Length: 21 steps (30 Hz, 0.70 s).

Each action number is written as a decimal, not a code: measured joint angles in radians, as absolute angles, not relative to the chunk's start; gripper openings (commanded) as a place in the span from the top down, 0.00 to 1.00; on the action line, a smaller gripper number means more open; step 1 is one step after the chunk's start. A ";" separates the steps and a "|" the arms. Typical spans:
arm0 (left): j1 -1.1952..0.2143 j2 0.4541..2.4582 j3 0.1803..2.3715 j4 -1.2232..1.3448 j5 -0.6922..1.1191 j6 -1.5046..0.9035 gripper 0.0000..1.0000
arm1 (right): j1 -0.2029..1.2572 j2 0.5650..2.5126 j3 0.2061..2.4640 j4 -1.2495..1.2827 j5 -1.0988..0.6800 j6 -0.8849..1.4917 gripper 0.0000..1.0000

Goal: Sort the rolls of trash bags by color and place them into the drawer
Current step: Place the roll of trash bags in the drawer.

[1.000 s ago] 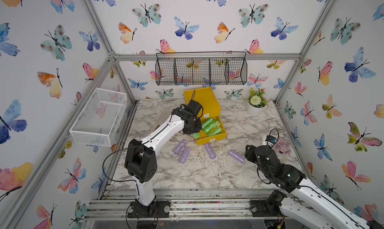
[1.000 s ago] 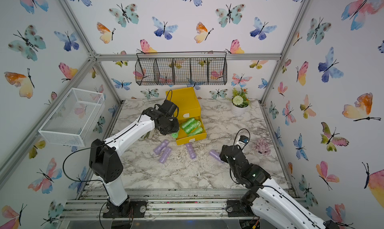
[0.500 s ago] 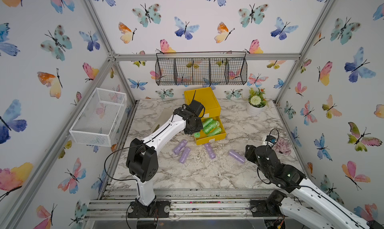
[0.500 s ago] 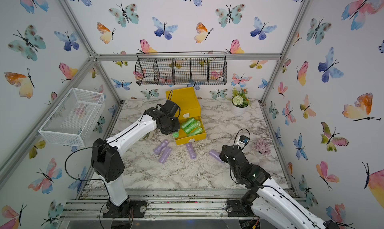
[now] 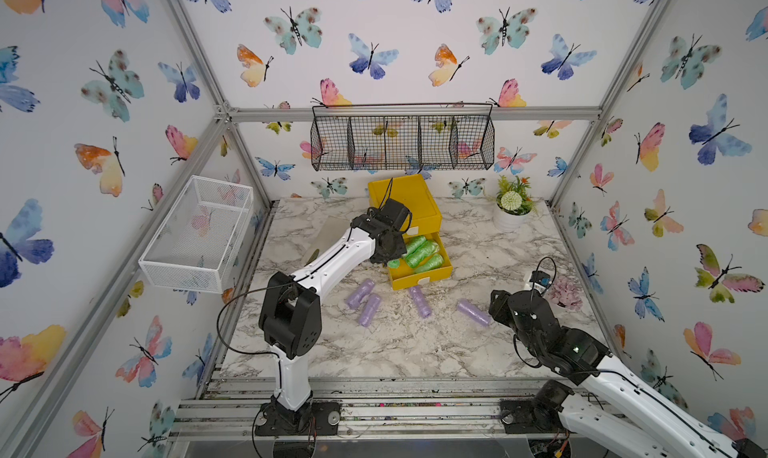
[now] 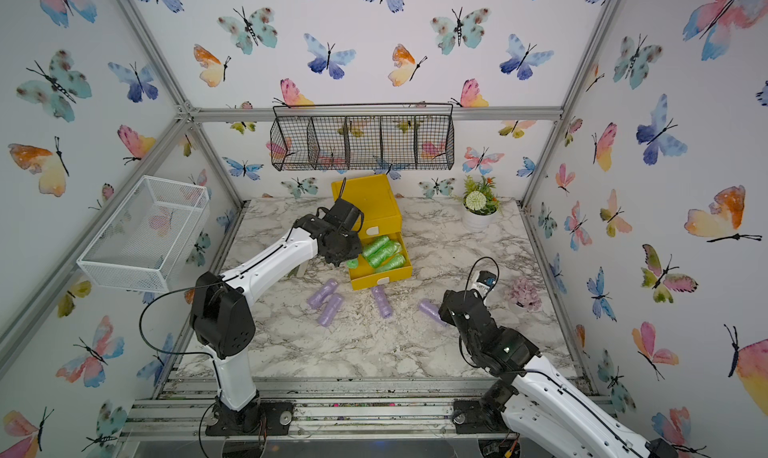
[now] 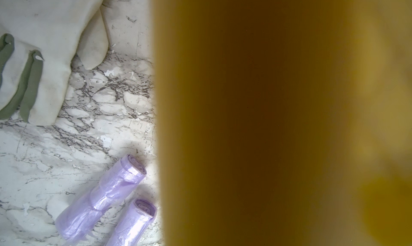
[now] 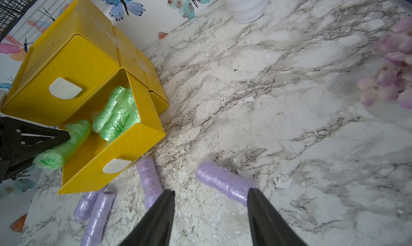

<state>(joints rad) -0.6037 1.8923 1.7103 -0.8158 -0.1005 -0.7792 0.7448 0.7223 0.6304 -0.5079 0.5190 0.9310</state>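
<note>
The yellow drawer (image 5: 409, 196) stands at the back of the marble table, its bottom drawer (image 8: 116, 149) pulled out with three green rolls (image 5: 422, 250) inside. My left gripper (image 5: 388, 260) is at that drawer's left wall, shut on a green roll (image 8: 64, 144) that lies across the wall's top edge. Several purple rolls (image 5: 360, 293) (image 5: 419, 301) lie on the table in front. My right gripper (image 8: 210, 190) hangs open just above the table, beside the rightmost purple roll (image 8: 225, 182). The left wrist view is mostly blurred yellow wall (image 7: 267, 122), with two purple rolls (image 7: 100, 195) beside it.
A pale rubber glove (image 7: 44, 44) lies left of the drawer. A black wire basket (image 5: 402, 142) hangs on the back wall and a white mesh basket (image 5: 199, 236) on the left wall. A potted plant (image 5: 512, 211) and a purple flower (image 5: 565, 294) stand at the right.
My left gripper has shifted slightly over the open drawer's left wall with the green roll. The right arm has not moved.
</note>
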 measured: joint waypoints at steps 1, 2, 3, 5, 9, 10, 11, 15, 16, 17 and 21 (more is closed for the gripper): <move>-0.604 1.893 1.710 -0.813 -0.101 -0.780 0.71 | 0.745 0.723 0.630 -0.508 0.519 0.931 0.42; -0.604 1.893 1.710 -0.812 -0.101 -0.780 0.70 | 0.745 0.725 0.630 -0.508 0.519 0.931 0.42; -0.604 1.894 1.710 -0.810 -0.101 -0.780 0.70 | 0.745 0.726 0.630 -0.508 0.519 0.931 0.42; -0.604 1.894 1.710 -0.810 -0.100 -0.779 0.69 | 0.745 0.729 0.630 -0.508 0.519 0.931 0.42; -0.603 1.894 1.710 -0.809 -0.099 -0.779 0.66 | 0.745 0.736 0.630 -0.507 0.518 0.931 0.42; -0.603 1.894 1.710 -0.809 -0.099 -0.778 0.66 | 0.745 0.738 0.630 -0.507 0.518 0.931 0.42; -0.603 1.894 1.710 -0.809 -0.099 -0.778 0.65 | 0.745 0.738 0.630 -0.507 0.517 0.931 0.42; -0.604 1.893 1.710 -0.809 -0.097 -0.778 0.65 | 0.745 0.738 0.630 -0.507 0.517 0.931 0.42; -0.604 1.892 1.710 -0.809 -0.095 -0.777 0.65 | 0.745 0.738 0.630 -0.507 0.517 0.931 0.43; -0.604 1.890 1.710 -0.810 -0.091 -0.775 0.65 | 0.745 0.737 0.630 -0.507 0.517 0.931 0.43; -0.620 1.859 1.710 -0.831 -0.068 -0.759 0.61 | 0.745 0.736 0.630 -0.507 0.517 0.930 0.43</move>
